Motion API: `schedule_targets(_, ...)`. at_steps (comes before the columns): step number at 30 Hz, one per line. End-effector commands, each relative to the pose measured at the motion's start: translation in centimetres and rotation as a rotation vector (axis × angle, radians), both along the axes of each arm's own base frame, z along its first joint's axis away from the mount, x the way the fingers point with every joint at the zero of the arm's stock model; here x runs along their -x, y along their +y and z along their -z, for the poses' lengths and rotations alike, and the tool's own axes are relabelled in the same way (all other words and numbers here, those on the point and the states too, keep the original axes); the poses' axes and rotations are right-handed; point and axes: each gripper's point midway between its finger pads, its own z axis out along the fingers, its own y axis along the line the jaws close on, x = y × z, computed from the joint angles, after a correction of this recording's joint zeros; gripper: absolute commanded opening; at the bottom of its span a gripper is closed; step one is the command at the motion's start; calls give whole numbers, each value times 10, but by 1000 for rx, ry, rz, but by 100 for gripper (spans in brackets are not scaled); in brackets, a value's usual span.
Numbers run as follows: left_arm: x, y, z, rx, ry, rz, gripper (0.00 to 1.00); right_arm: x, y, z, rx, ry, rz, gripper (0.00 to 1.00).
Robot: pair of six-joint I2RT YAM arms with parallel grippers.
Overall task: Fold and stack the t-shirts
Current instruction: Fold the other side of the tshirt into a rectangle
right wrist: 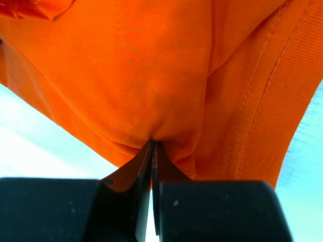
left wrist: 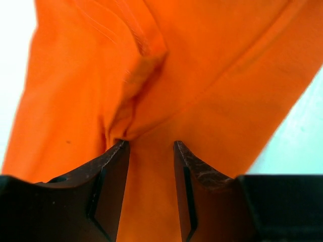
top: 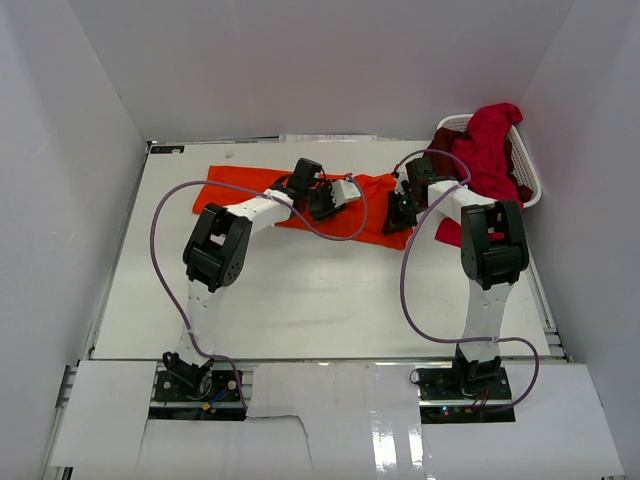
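Left tool (left wrist: 150, 151) sits partly open with orange t-shirt (top: 235, 185) cloth between the jaws. Right tool (right wrist: 153, 148) is clamped on a fold of it. Shirt lies mid-desk (top: 300, 290); crimson t-shirt (top: 490, 140) drapes over the white laundry basket (top: 533, 180).

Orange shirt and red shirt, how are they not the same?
The orange shirt lies stretched out on the table; the red shirt hangs bunched over the white basket. The right gripper pinches the orange shirt; no gripper holds the red shirt. The orange shirt is brighter, the red shirt darker. Both are soft cloth.
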Motion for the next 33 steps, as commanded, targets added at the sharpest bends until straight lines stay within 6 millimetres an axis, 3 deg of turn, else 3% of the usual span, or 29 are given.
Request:
schedule_targets(1, -17, -12, -56, 75, -176, 34, 51, 6, 4, 12, 5, 19, -20, 8)
schedule_targets(6, -20, -12, -81, 128, -282, 25, 54, 8, 3, 14, 6, 23, -24, 8)
schedule_targets(15, -13, -20, -106, 186, -330, 85, 56, 8, 3, 14, 5, 25, -24, 8)
schedule_targets(20, -11, -26, -105, 192, -319, 121, 60, 8, 4, 14, 2, 24, -25, 8)
schedule_targets(25, 4, -32, -93, 189, -208, 197, 70, 6, 5, 13, -1, 24, -27, 8)
schedule_targets(26, 4, -35, -95, 190, -199, 217, 77, 5, 5, 12, -1, 22, -27, 8)
schedule_targets(27, 5, -38, -95, 192, -182, 233, 96, 5, 5, 12, -1, 21, -28, 8)
schedule_targets(28, 12, -39, -89, 183, -127, 250, 98, 5, 5, 12, 0, 21, -27, 8)
schedule_targets(29, 4, -43, -96, 189, -134, 247, 98, 5, 5, 10, 1, 20, -29, 8)
schedule_targets(33, 1, -46, -96, 191, -140, 258, 97, 4, 5, 8, 3, 16, -29, 8)
